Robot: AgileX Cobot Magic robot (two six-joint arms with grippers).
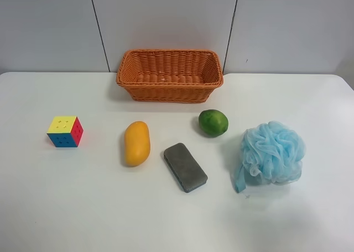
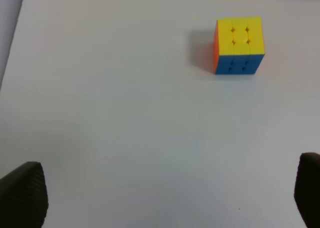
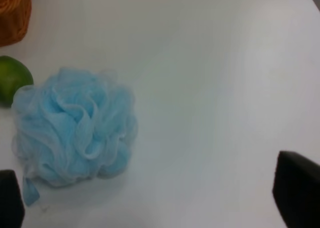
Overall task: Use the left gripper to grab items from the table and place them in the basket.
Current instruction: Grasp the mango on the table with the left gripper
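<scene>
- Table [image 1: 66,208]: white top that carries all the items. No arm shows in the ext. high view.
- Basket [image 1: 166,92]: at the far edge, mid-table, no item in it yet.
- Pouf [image 1: 272,152]: at the ext. view's right, well apart from the cube. The right wrist cam faces it.
- Mango [image 1: 136,143] & sponge [image 1: 185,167]: mid-table, near each other. Mango's long axis runs roughly toward the basket; sponge lies diagonal.
- Cube [image 1: 65,131]: alone at the ext. view's left, well apart from the basket. It's the only item in the left wrist view, so prob. the left arm's nearest pick.
- Lime [image 1: 213,122]: near the basket's front wall, btwn sponge and pouf.
- Left gripper [image 2: 165,195]: only two dark tips show, spread wide, nothing held. Cube lies ahead of the gap and off-centre, nearer one tip's line, so the reach likely needs fwd travel plus a sideways shift.
- Right gripper [image 3: 152,195]: blurred, but tips seem spread wide and hold nothing.
</scene>
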